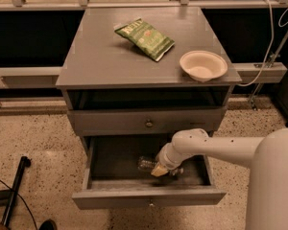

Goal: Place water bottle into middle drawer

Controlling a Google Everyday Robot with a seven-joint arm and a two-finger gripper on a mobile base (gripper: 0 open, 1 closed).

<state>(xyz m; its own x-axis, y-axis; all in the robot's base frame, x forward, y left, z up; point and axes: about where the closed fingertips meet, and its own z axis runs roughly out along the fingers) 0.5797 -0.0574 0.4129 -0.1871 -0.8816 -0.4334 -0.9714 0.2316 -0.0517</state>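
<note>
The middle drawer (149, 196) of the grey cabinet is pulled open, below the shut knobbed drawer (148, 122). My white arm reaches into it from the right. My gripper (159, 169) is down inside the drawer, right of centre. The clear water bottle (146, 164) lies at the gripper with its end sticking out to the left, low on the drawer floor. The gripper hides most of the bottle.
A green snack bag (144, 38) and a cream bowl (203, 65) lie on the cabinet top (101, 56). A dark pole (14, 190) lies on the speckled floor at the left. A white cable (271, 42) hangs at the right.
</note>
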